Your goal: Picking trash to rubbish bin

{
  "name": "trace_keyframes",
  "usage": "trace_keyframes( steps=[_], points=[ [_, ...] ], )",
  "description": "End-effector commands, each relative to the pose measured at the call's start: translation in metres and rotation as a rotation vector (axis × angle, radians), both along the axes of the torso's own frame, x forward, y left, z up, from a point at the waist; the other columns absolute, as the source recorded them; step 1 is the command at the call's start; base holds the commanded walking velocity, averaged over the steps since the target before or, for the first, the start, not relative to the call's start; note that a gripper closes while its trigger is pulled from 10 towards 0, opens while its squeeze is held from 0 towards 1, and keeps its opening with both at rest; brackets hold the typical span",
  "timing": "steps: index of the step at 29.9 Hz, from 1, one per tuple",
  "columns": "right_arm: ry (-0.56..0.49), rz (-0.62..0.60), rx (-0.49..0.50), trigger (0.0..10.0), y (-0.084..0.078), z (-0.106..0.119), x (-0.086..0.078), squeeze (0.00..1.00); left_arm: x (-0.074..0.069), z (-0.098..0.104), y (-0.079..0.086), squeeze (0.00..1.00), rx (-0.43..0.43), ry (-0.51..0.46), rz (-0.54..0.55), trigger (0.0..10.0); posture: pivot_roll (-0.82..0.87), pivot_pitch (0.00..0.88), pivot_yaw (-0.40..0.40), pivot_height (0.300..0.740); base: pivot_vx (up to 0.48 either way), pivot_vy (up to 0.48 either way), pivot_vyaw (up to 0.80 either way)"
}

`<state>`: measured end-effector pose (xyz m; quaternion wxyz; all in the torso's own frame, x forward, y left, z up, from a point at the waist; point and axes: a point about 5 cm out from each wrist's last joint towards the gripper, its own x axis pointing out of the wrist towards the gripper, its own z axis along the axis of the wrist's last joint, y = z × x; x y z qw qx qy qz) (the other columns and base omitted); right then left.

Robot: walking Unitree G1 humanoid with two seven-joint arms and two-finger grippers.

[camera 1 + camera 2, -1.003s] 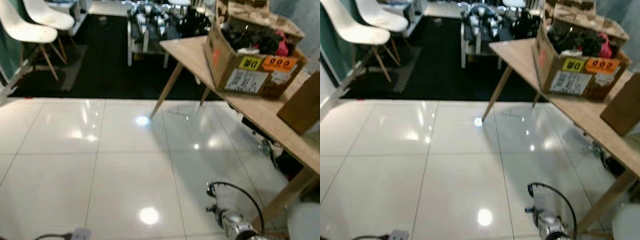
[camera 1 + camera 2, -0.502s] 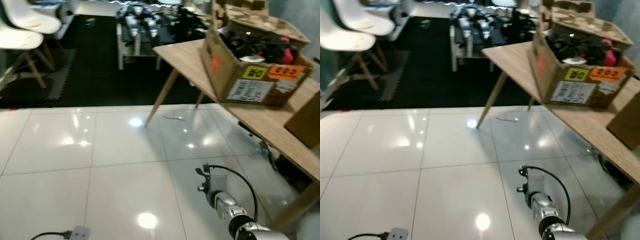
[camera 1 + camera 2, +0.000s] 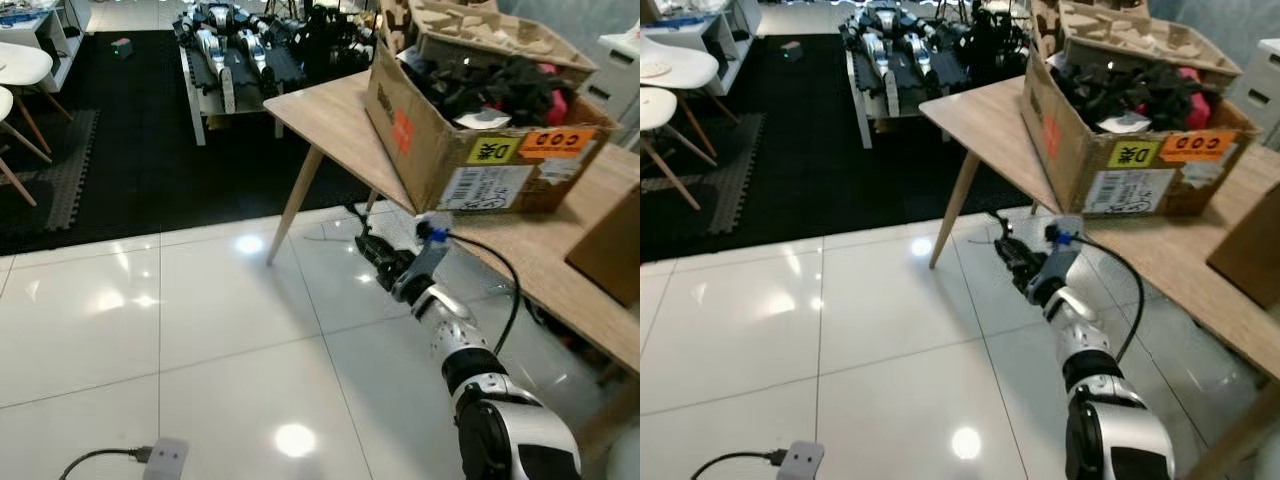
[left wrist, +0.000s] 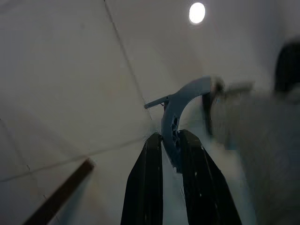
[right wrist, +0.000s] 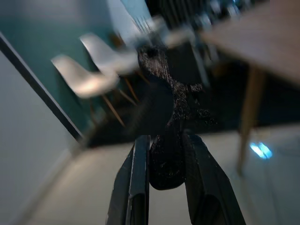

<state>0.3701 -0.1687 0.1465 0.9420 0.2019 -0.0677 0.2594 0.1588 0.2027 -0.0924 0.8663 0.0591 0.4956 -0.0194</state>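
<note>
I am holding a crumpled black scrap of trash (image 5: 171, 112) pinched in the right gripper (image 3: 372, 251), extended beside the wooden table (image 3: 335, 120). Swinging could be snagging its leg. The left gripper (image 4: 169, 154) is empty.

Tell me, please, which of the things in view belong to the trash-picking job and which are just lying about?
Belonging to the job:
- right gripper, raised over the floor beside the table
- black crumpled piece pinched between its fingers
- left gripper, empty

Just lying about:
- cardboard box of dark items on the wooden table
- white chairs
</note>
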Motion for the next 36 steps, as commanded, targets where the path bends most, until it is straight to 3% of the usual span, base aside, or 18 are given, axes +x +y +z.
trace_keyframes(
  steps=[1,2,5,6,9,10,11,13,17,20,23,25,26,28,31,33,36],
  points=[
    [-0.136,-0.012,0.084,10.0,-0.013,0.037,0.006,0.0,0.015,0.005,-0.011,0.0,-0.038,-0.055,-0.002,10.0,0.06,0.093,-0.049,0.74,0.341,0.0,0.0],
    [-0.136,-0.012,0.084,10.0,-0.013,0.037,0.006,0.0,0.015,0.005,-0.011,0.0,-0.038,-0.055,-0.002,10.0,0.06,0.093,-0.049,0.74,0.341,0.0,0.0],
    [-0.243,-0.05,0.147,10.0,-0.024,0.069,0.009,0.0,0.039,0.016,-0.019,0.0,-0.06,-0.133,-0.02,10.0,0.06,0.097,-0.045,0.74,0.334,0.0,0.0],
    [-0.243,-0.05,0.147,10.0,-0.024,0.069,0.009,0.0,0.039,0.016,-0.019,0.0,-0.06,-0.133,-0.02,10.0,0.06,0.097,-0.045,0.74,0.33,0.0,0.0],
    [-0.348,-0.07,0.204,10.0,-0.031,0.102,0.005,0.0,0.061,0.029,-0.023,0.0,-0.09,-0.22,-0.017,10.0,0.05,0.102,-0.038,0.74,0.32,0.0,0.0],
    [-0.348,-0.07,0.204,10.0,-0.031,0.102,0.005,0.0,0.061,0.029,-0.023,0.0,-0.09,-0.22,-0.017,10.0,0.05,0.102,-0.038,0.74,0.315,0.0,0.0],
    [-0.408,-0.082,0.212,10.0,-0.036,0.12,0.0,0.0,0.073,0.038,-0.023,0.0,-0.108,-0.283,0.004,10.0,0.04,0.105,-0.034,0.74,0.0,0.0,-0.8],
    [-0.408,-0.082,0.212,10.0,-0.036,0.12,0.0,0.0,0.073,0.038,-0.023,0.0,-0.108,-0.283,0.004,10.0,0.04,0.105,-0.034,0.74,0.0,0.0,-0.8],
    [-0.464,-0.13,0.126,10.0,-0.049,0.138,-0.01,0.0,0.095,0.056,-0.018,0.0,-0.166,-0.412,0.062,10.0,0.03,0.108,-0.032,0.74,0.0,0.0,-0.8],
    [-0.46,-0.203,0.028,10.0,-0.058,0.142,-0.012,0.0,0.113,0.074,-0.011,0.0,-0.198,-0.515,0.09,10.0,0.03,0.109,-0.029,0.74,0.0,0.0,-0.8],
    [-0.453,-0.226,0.0,10.0,-0.061,0.143,-0.013,0.0,0.118,0.079,-0.009,0.0,-0.205,-0.544,0.094,10.0,0.03,0.109,-0.029,0.74,0.0,0.0,-0.8],
    [-0.428,-0.268,-0.05,10.0,-0.063,0.144,-0.012,0.0,0.134,0.097,-0.004,0.0,-0.216,-0.632,0.098,10.0,0.03,0.112,-0.03,0.74,0.0,0.0,-0.4],
    [-0.428,-0.268,-0.05,10.0,-0.063,0.144,-0.012,0.0,0.134,0.097,-0.004,0.0,-0.216,-0.632,0.098,10.0,0.03,0.112,-0.03,0.74,0.0,0.0,0.0],
    [-0.414,-0.283,-0.136,10.0,-0.059,0.141,-0.01,0.0,0.144,0.11,-0.002,0.0,-0.23,-0.696,0.099,10.0,0.03,0.116,-0.03,0.74,0.0,0.0,0.0],
    [-0.403,-0.28,-0.188,10.0,-0.052,0.138,-0.008,0.0,0.151,0.12,-0.001,0.0,-0.244,-0.744,0.096,10.0,0.03,0.117,-0.03,0.74,0.0,0.0,0.0],
    [-0.398,-0.273,-0.195,10.0,-0.048,0.136,-0.007,0.0,0.154,0.123,-0.002,0.0,-0.247,-0.76,0.09,10.0,0.03,0.117,-0.03,0.74,0.0,0.0,0.0],
    [-0.391,-0.197,-0.198,10.0,-0.029,0.132,-0.005,0.0,0.159,0.131,-0.005,0.0,-0.24,-0.801,0.055,10.0,0.04,0.12,-0.032,0.74,0.0,0.0,0.0]
  ],
)
